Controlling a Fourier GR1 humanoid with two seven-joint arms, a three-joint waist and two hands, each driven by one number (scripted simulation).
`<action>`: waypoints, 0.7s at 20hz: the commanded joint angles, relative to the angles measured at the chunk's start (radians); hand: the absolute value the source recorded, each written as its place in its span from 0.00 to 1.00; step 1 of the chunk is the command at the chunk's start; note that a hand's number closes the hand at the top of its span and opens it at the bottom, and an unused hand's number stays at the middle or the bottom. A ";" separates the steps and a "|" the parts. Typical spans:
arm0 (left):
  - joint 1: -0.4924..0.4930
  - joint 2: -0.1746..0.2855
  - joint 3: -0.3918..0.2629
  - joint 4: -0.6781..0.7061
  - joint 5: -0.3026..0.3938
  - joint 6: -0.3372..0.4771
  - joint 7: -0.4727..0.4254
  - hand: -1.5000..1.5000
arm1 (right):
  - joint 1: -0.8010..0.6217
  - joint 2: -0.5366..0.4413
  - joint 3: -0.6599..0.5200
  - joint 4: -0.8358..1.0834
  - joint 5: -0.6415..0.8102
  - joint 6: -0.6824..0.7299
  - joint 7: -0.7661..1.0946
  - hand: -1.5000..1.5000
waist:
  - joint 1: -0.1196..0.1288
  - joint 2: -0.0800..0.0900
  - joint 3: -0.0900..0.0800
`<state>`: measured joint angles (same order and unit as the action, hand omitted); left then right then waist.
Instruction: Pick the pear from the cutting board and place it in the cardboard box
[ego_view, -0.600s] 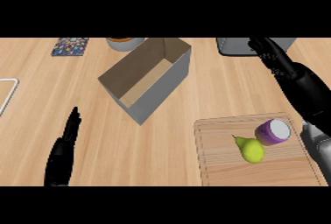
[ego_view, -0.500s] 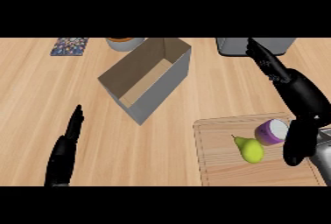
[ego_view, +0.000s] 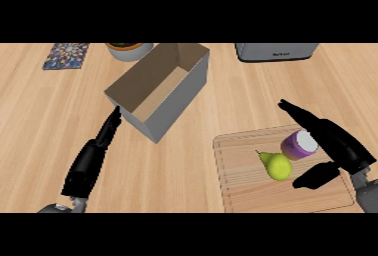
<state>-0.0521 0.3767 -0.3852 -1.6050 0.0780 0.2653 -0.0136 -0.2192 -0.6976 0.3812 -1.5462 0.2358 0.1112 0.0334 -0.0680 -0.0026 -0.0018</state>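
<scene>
Wood counter (ego_view: 44, 100): pear (ego_view: 278, 166) lies on cutting board (ego_view: 251, 192) by a purple-lidded jar (ego_view: 300, 145), your right hand (ego_view: 345, 150) just beside w/ fingers straight, thumb spread, holding nothing, so you're at approach; next lower, curl round jar w/o nudging pear.

Pear (ego_view: 278, 167): yellow-green, short dark stem, laid near the middle of the cutting board (ego_view: 247, 192), stem end pointed up-left. Cutting board: light wood, rectangular, groove cut along the rim, seen at lower right, slightly skewed. Cardboard box (ego_view: 181, 100): open top, brown inside, grey outside, set at an angle up-left of the board, apart from it.
</scene>
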 joint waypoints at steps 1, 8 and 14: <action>-0.063 0.014 0.007 -0.003 0.049 -0.079 0.031 0.50 | 0.062 -0.122 0.135 -0.027 0.288 -0.050 -0.029 0.00 | 0.014 -0.002 0.000; -0.124 -0.007 0.020 0.038 0.060 -0.130 0.063 0.50 | 0.138 -0.265 0.133 -0.399 0.382 0.059 0.188 0.00 | 0.035 -0.005 0.000; -0.163 -0.020 0.040 0.118 0.068 -0.185 0.014 0.50 | 0.044 -0.232 0.134 -0.556 0.200 0.436 0.486 0.00 | 0.053 0.000 -0.002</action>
<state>-0.1987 0.3586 -0.3615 -1.5269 0.1331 0.1174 0.0222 -0.1740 -0.9176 0.5150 -1.9887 0.5188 0.3741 0.3714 -0.0195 -0.0037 -0.0028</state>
